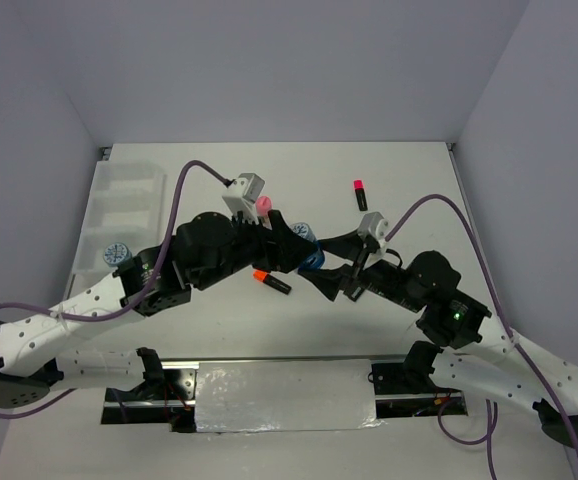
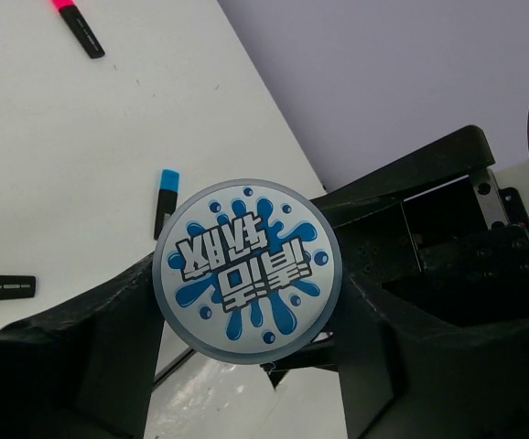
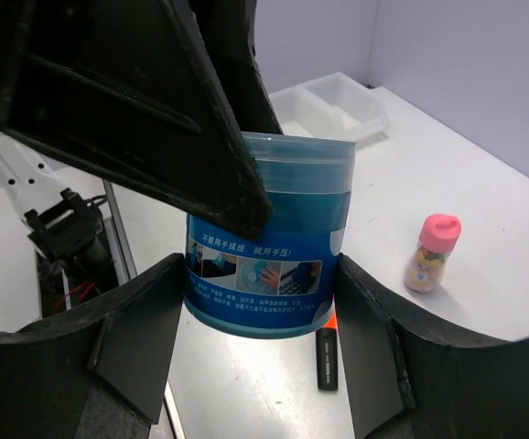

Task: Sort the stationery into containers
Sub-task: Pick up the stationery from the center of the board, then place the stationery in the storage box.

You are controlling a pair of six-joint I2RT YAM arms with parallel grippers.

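Observation:
A blue tub [image 1: 314, 262] hangs above the table between both grippers. My left gripper [image 1: 303, 248] grips it near its printed lid [image 2: 246, 270]. My right gripper [image 1: 325, 272] has both fingers against its blue wall [image 3: 260, 293]. A second blue tub [image 1: 117, 252] lies in the near compartment of the white tray [image 1: 127, 182]. The orange-capped marker [image 1: 272, 281] lies under the arms and shows in the right wrist view [image 3: 326, 357]. The pink-capped marker [image 1: 359, 189] lies far right. The blue-capped marker [image 2: 165, 201] lies on the table. The pink-capped tube [image 1: 264, 204] stands upright.
The tray [image 3: 338, 105] sits at the table's far left. A metal strip [image 1: 284, 395] runs along the near edge between the arm bases. Purple cables arc over both arms.

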